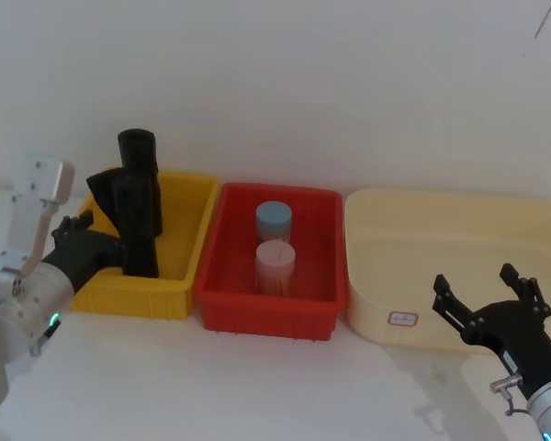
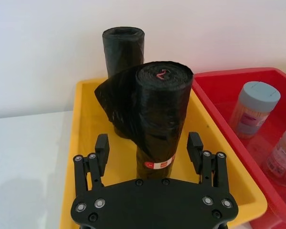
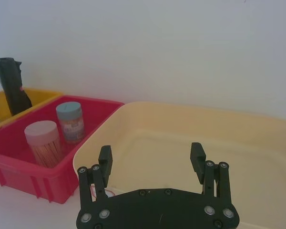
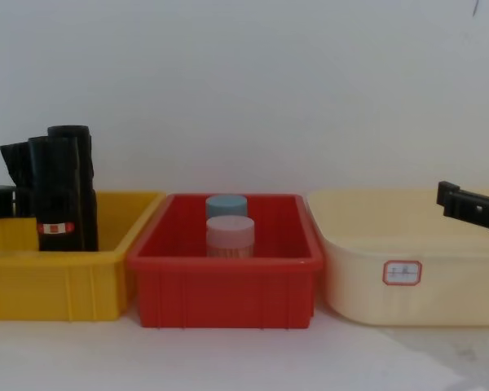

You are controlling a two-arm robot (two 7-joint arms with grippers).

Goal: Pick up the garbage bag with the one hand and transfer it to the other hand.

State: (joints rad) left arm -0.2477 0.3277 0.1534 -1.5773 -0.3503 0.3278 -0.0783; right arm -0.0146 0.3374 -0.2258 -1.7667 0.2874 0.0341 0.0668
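white table (image 1: 257, 386) against a plain wall: the garbage bag (image 2: 162, 119) stands upright in the yellow bin (image 2: 83, 143), with a slimmer black roll (image 2: 124, 47) just behind it. the left claw (image 2: 148, 140) is spread just short of the bag's labelled lower part, its fingers clear on both sides. the right claw (image 3: 151, 151) hovers spread at the cream tub (image 3: 190, 112).

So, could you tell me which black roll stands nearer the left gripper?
The garbage bag with the red-and-white band; the other roll stands behind it.
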